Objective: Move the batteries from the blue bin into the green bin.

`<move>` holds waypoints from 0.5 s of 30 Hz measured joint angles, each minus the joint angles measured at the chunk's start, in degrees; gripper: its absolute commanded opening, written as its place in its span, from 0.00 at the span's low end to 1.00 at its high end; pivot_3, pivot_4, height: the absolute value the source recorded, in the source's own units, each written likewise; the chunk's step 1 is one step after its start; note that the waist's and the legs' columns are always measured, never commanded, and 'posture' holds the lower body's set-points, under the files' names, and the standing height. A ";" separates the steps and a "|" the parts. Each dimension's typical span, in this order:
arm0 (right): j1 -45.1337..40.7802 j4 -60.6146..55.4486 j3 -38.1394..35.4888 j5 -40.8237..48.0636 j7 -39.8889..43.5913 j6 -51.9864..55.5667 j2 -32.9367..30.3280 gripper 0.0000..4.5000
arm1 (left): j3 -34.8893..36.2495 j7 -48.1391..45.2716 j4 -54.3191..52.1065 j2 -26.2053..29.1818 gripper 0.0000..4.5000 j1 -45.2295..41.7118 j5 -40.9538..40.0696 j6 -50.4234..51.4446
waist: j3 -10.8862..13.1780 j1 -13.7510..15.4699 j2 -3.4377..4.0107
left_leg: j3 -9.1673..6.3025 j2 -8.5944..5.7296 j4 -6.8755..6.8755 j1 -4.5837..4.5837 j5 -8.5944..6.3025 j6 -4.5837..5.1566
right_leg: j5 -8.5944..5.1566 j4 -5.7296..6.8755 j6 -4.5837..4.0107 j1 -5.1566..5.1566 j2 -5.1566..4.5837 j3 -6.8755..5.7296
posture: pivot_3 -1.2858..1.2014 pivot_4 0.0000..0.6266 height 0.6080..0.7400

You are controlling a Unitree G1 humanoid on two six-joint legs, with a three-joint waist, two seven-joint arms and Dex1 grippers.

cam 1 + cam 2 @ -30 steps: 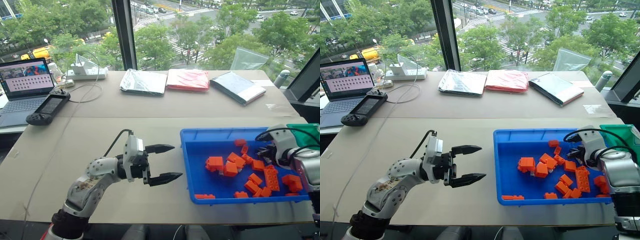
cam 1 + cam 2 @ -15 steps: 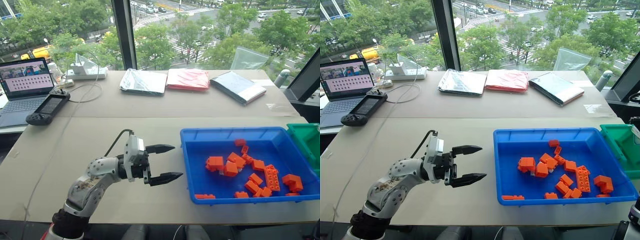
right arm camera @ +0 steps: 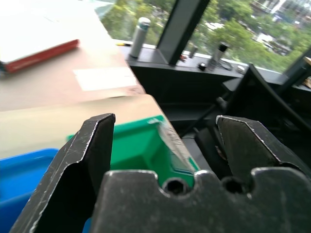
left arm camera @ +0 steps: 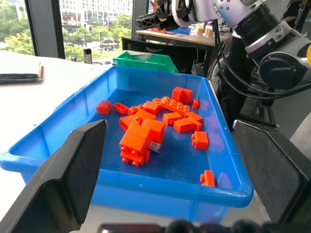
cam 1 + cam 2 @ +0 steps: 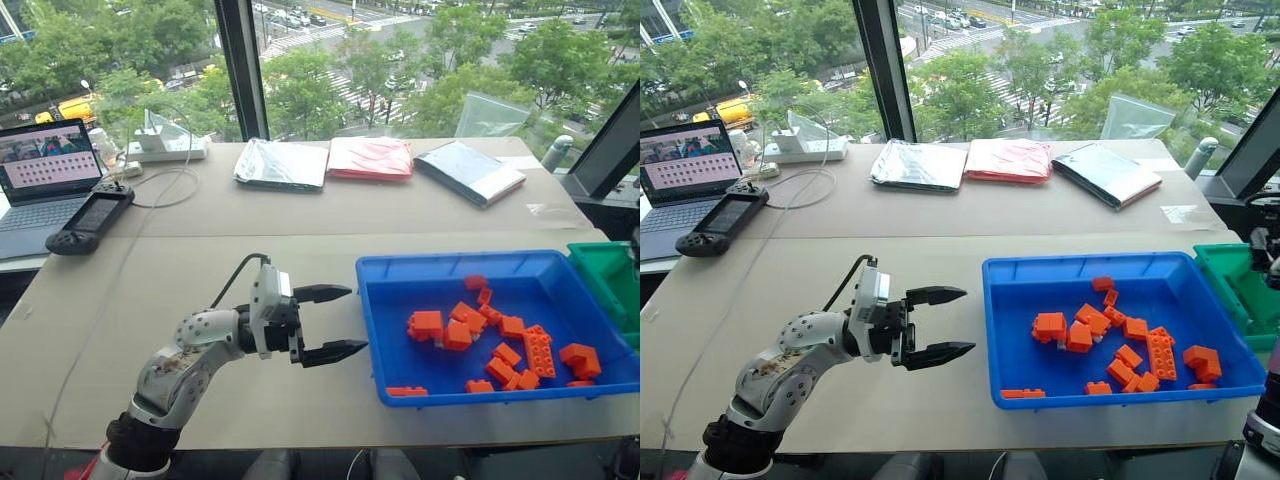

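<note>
The blue bin (image 5: 380, 320) lies on the table at the right and holds several orange bricks (image 5: 455, 330). In the left wrist view a small silvery-grey piece (image 4: 154, 147) peeks out beside the largest brick cluster; it may be one of the batteries, I cannot tell. The green bin (image 5: 605, 280) stands against the blue bin's right end. My left gripper (image 5: 357, 319) hovers open and level just left of the blue bin, with nothing in it. My right gripper (image 3: 163, 121) is open above the green bin (image 3: 141, 145), nothing between its fingers. It also shows in the left wrist view as the right gripper (image 4: 148, 20), high over that bin.
A laptop (image 5: 48, 165), a handheld controller (image 5: 85, 222) and a power strip with cables (image 5: 165, 150) sit at the far left. A silver packet (image 5: 280, 163), a red packet (image 5: 370, 157) and a book (image 5: 470, 172) lie along the window edge. Beyond the green bin the table ends.
My right gripper has lifted out of the blue bin's right end, swung right over the green bin and gone from shut to open. The left gripper has stayed put.
</note>
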 measured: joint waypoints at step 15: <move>26.94 -27.25 6.19 18.66 33.07 -5.10 -10.69 0.84 | 0.12 0.06 0.03 -0.02 1.00 -0.09 -0.01 0.12 | 0.05 0.81 -0.12 | 0.02 0.08 0.11 0.01 -0.02 0.03 | 0.06 -0.14 0.08 0.08 0.07 0.05 | 0.52 0.24 1.00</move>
